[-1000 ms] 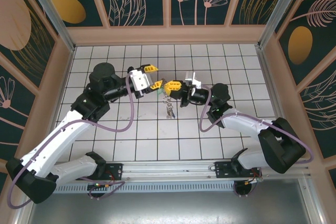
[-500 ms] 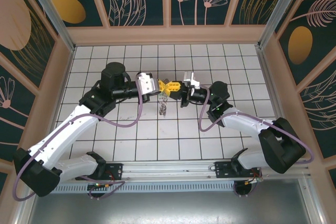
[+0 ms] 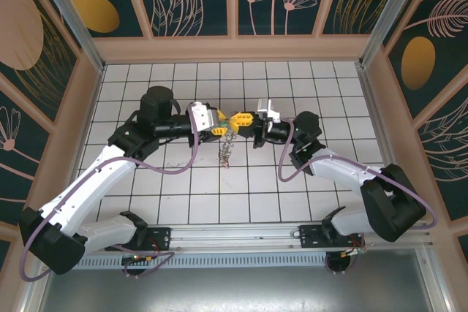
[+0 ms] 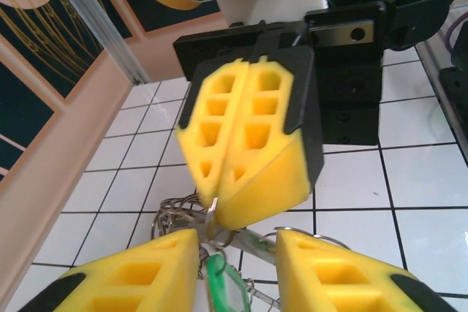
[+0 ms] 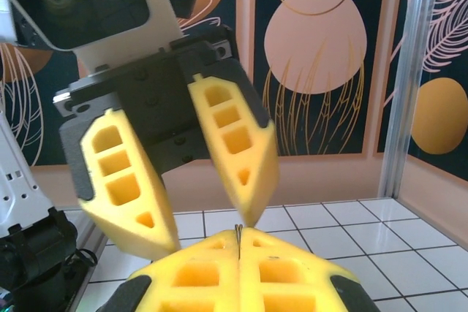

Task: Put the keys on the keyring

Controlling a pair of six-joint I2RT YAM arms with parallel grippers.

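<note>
Approach closed: a second ago the left end effector (image 3: 219, 123) stood off from the right end effector (image 3: 238, 118); now the two sit nose to nose above mid-counter (image 3: 329, 85). Over the last half second there was only a small shift, and the hanging bunch drifted slightly left.

Right: pads pressed flat together, with a thin metal edge pinched at the tips. I judge it to be part of the keyring (image 3: 227, 148), which dangles below the tips, clear of the tiles or nearly so.

Left: fingers (image 4: 139, 283) part open, gripping nothing. They straddle the wire loops, and the green key (image 4: 219, 283) hangs between them.

Meaning: the left side looks set up to take hold of the green key or the ring, but nothing is gripped yet. From above, the bunch is too small to tell whether the red and blue keys hang on it.

Around: white gridded tiles and patterned walls on three sides, with no loose item that I can make out nearby.

In the way: the right pads crowd the spot the left fingers must close on. The ring is floppy and may swing or tangle when touched.
</note>
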